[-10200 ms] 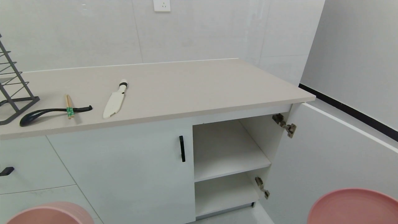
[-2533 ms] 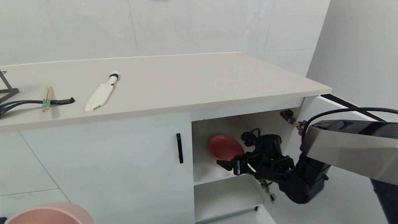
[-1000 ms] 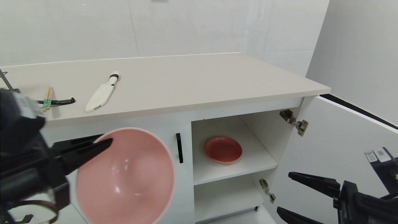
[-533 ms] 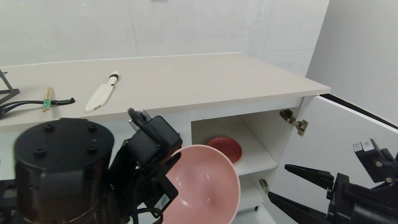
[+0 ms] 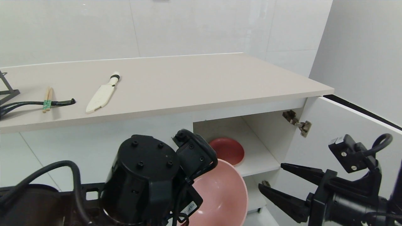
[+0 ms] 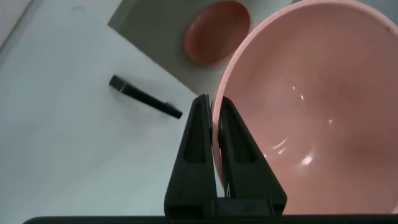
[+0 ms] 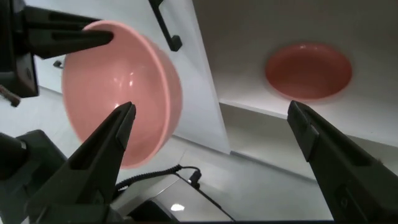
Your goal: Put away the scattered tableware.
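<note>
My left gripper [image 6: 213, 106] is shut on the rim of a pink bowl [image 6: 311, 106]. It holds the bowl tilted on its side, low in front of the cabinet opening, where the pink bowl [image 5: 223, 194] sits just below and in front of the upper shelf. A red plate [image 5: 227, 150] lies on that shelf, also seen as the red plate [image 6: 216, 31] beyond the bowl's rim. My right gripper [image 5: 270, 175] hangs open to the right of the bowl, in front of the open door, with nothing between its fingers. From its wrist the red plate [image 7: 309, 70] shows ahead.
The cabinet's right door [image 5: 339, 131] stands wide open; the left door with its black handle [image 6: 146, 96] is closed. On the countertop [image 5: 188, 81] lie a white knife [image 5: 102, 94], chopsticks [image 5: 47, 99] and a black ladle [image 5: 37, 103], beside a wire rack [image 5: 4, 91].
The right arm set the red plate on the shelf and drew back, open. The left arm lifted the pink bowl and carried it right, up to the cabinet opening.
</note>
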Motion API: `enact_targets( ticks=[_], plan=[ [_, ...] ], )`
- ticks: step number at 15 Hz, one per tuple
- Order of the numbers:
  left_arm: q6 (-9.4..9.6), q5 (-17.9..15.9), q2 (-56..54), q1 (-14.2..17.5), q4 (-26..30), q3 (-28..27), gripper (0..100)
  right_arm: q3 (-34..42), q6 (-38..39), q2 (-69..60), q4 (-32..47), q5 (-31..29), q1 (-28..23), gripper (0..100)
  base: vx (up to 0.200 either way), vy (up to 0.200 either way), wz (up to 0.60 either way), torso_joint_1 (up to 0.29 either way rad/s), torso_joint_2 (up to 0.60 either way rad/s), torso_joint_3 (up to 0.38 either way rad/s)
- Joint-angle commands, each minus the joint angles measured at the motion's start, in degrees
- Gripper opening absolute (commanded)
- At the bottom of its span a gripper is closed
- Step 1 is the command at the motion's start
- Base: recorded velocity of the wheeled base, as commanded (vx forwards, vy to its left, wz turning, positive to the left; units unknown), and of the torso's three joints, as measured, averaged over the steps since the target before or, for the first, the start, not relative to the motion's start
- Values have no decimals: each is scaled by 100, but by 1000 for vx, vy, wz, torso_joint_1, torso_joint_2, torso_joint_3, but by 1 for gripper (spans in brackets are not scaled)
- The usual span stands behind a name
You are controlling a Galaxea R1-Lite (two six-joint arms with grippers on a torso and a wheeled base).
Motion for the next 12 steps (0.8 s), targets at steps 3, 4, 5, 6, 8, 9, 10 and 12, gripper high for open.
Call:
enact_targets(
  ticks=[3,4,5,6,8,9,10,12],
  plan=[
    [21,2,417,-18,-40,-431,0,213,-10,297,98,-24,106,100,0,0,0,0,0,0],
    [21,-6,444,-53,-67,-440,0,195,-10,472,90,-33,98,100,0,0,0,0,0,0],
    [21,-6,444,-53,-84,-440,0,177,-10,543,90,-33,98,100,0,0,0,0,0,0],
    [21,-6,461,-62,-102,-449,0,81,-19,824,90,-94,80,100,0,0,0,0,0,0],
    [29,-6,470,-62,-128,-440,0,-69,-1,1026,90,-305,80,100,0,0,0,0,0,0],
    [38,-6,496,-123,-216,-449,0,-306,34,1378,72,-411,80,100,0,0,0,0,0,0],
    [38,-6,496,-132,-234,-449,0,-359,43,1492,54,-411,89,100,0,0,0,0,0,0],
    [47,-15,505,-132,-243,-449,0,-403,34,1624,-25,-411,98,100,0,0,0,0,0,0]
  ],
)
